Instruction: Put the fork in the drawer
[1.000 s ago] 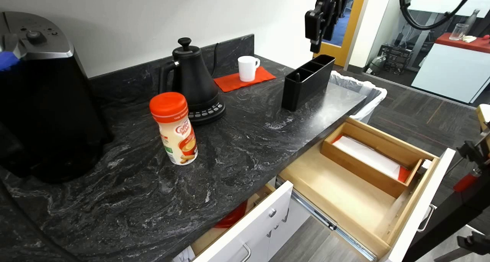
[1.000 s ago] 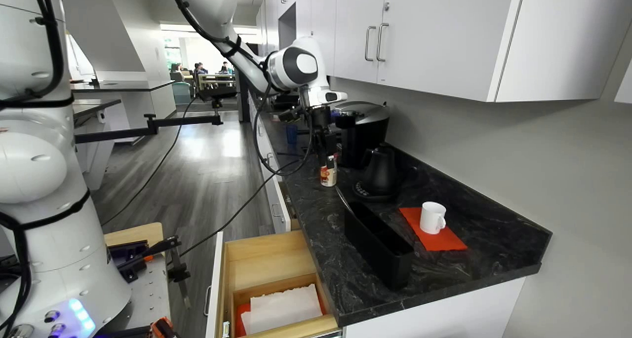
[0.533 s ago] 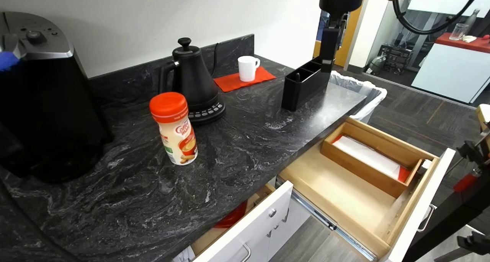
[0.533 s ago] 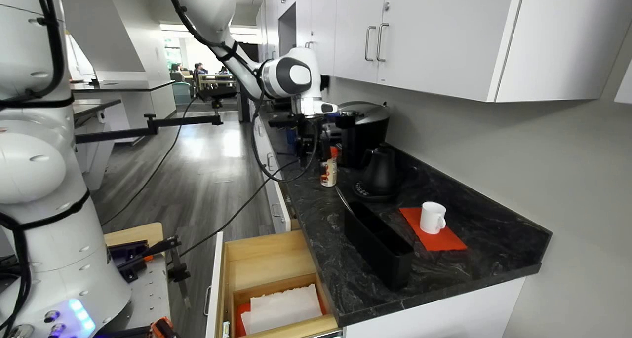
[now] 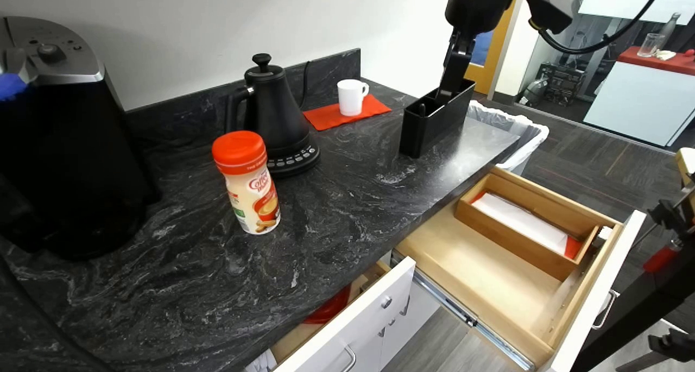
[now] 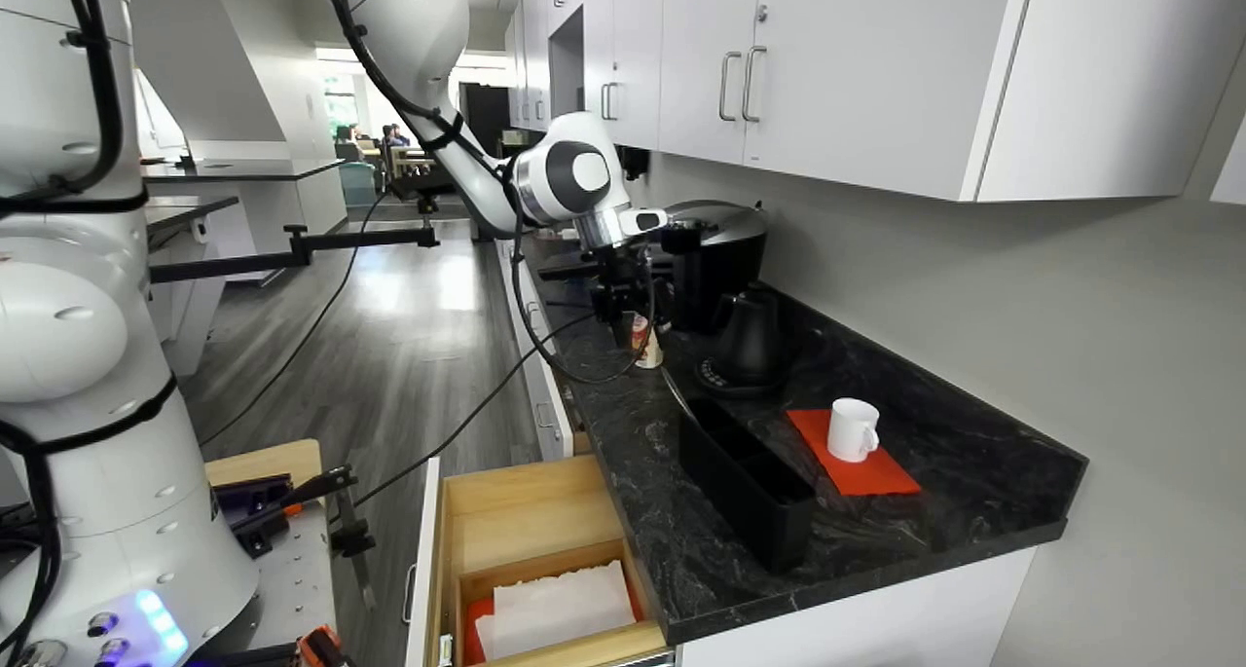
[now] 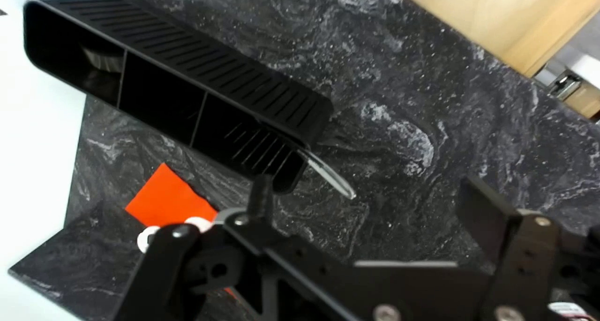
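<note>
Gripper (image 7: 368,190) is hovering unclenched, empty; fork (image 7: 328,174) (probably; head hidden) is leaning from holder (image 7: 201,62); drawer (image 5: 483,258), near right in an exterior view, is standing out, presumably awaiting it.

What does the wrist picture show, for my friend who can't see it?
An open black gripper, holding nothing, hangs above a dark marbled countertop, where a silver utensil handle sticks out of a black three-compartment holder. Part of a wooden drawer shows at upper right; a red napkin lies lower left.
</note>
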{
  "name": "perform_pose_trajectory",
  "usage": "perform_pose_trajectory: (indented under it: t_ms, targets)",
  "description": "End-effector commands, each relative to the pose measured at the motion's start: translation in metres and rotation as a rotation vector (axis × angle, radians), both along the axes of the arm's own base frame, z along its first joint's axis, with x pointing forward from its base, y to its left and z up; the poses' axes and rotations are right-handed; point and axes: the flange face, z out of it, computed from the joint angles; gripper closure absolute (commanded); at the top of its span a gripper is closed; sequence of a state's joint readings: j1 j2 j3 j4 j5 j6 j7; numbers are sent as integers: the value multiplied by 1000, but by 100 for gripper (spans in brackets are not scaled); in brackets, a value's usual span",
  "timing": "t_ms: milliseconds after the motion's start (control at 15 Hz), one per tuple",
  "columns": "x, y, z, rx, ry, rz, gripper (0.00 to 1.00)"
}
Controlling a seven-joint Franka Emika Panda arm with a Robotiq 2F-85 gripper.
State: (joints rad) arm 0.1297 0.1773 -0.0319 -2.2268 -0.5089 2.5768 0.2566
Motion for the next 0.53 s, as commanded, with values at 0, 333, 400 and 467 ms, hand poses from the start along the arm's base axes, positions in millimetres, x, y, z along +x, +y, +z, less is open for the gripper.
perform_pose_trajectory:
  t_ms: [0, 333, 400, 467]
  targets:
    - [3, -16, -11, -33, -88, 3, 0]
    - [14, -23, -33, -57, -129, -25, 0]
    - [15, -21, -37, -50, -122, -33, 0]
    - [15, -19, -38, -44, -120, -36, 0]
